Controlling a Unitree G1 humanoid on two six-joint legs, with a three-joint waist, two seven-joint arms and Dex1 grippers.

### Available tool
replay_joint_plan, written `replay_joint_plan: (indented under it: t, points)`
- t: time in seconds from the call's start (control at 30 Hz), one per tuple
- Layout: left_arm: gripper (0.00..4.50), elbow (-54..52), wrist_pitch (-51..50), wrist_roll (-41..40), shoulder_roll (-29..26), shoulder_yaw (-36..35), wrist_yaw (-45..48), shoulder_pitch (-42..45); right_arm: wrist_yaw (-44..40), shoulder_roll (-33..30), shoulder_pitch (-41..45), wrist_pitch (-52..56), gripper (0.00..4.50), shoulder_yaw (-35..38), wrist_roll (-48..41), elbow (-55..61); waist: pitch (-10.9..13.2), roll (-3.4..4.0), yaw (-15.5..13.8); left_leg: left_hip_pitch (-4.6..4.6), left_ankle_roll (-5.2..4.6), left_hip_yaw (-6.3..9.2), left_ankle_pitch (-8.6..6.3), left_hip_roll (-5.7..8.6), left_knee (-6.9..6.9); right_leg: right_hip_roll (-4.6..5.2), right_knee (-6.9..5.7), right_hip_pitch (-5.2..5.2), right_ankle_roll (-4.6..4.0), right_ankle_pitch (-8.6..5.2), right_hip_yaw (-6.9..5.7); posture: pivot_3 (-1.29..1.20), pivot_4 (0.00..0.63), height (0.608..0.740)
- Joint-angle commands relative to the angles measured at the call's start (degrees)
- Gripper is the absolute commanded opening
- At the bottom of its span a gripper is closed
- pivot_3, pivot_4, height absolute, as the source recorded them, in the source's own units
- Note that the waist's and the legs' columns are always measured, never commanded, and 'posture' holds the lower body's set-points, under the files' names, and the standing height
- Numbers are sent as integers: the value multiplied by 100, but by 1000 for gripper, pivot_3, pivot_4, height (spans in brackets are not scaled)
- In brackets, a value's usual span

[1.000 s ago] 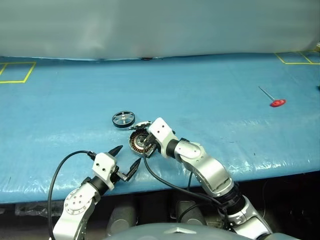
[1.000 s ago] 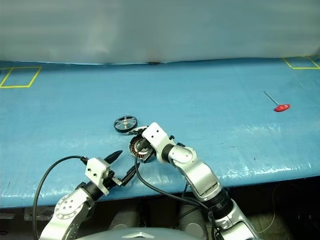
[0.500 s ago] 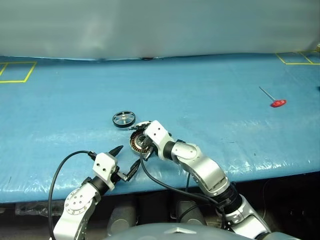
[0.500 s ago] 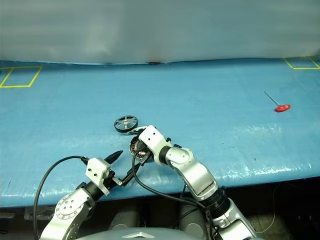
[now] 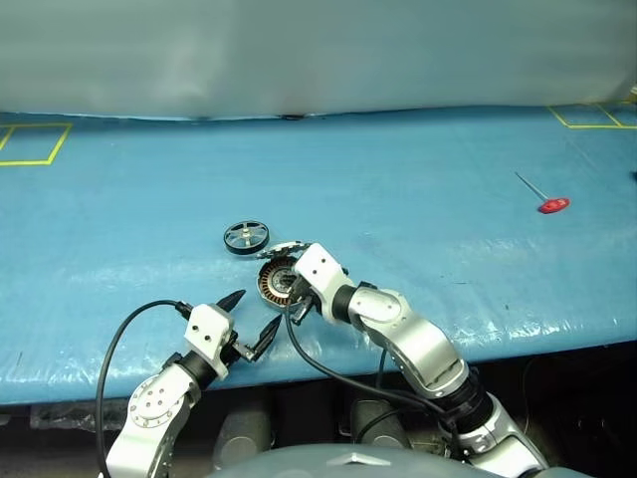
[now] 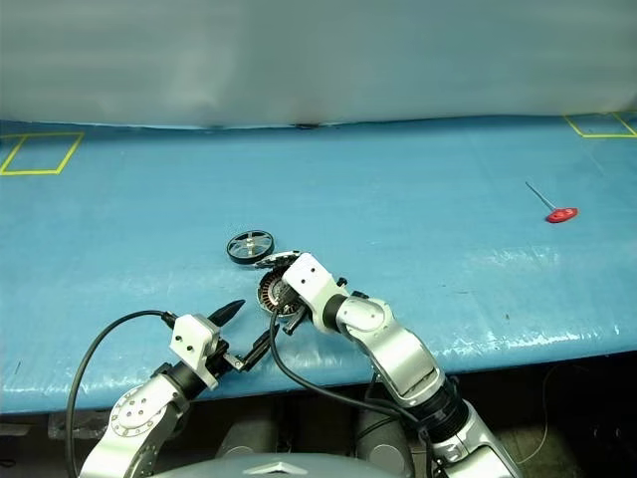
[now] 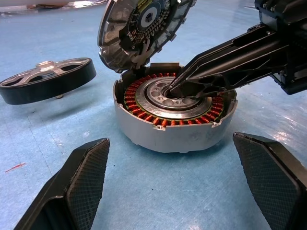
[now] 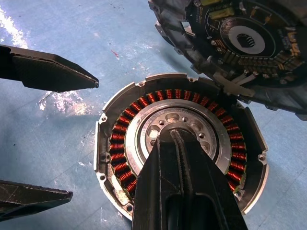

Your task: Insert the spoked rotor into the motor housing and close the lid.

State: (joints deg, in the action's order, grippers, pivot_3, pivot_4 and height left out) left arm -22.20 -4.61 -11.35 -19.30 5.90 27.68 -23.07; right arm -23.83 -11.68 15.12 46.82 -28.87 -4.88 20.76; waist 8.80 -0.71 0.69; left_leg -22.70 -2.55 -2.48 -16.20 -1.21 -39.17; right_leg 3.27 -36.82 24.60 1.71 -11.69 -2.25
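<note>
1. Black fingers of the left gripper (image 5: 249,321) stand spread wide near the table's (image 5: 418,199) front edge, pointing at the motor housing (image 7: 175,115) — nothing held.
2. Right gripper (image 8: 175,136), fingers pressed together, rests its tips in the housing's pale silver centre, inside the copper windings.
3. Lid (image 7: 144,26) stands tilted up at the housing's far rim, dark ribbed inside showing.
4. Spoked rotor (image 5: 245,237) lies flat just beyond — apart from the housing.
5. Red-handled tool (image 5: 542,197) lies far off to the right.
</note>
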Motion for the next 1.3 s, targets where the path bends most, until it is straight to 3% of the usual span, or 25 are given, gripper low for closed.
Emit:
replay_joint_plan:
  t: [0.03,0.4,1.3]
  points:
    - [4500,-31,51,-20,-3,17,47,4,-16,11,-14,1,38,31,-34,195,0,0,-1,0,0,0,0,0,0,0,0,0,0,0,0,0,150,740]
    - [4500,-44,43,-11,-10,31,63,-4,162,188,33,-127,38,32,80,-115,0,0,0,0,0,0,0,0,0,0,0,0,0,0,0,0,150,740]
    - [4500,-54,22,15,19,82,31,-46,185,81,51,735,38,-10,0,-47,-3,-1,-1,2,0,2,0,1,1,3,2,-1,0,-1,-2,0,150,740]
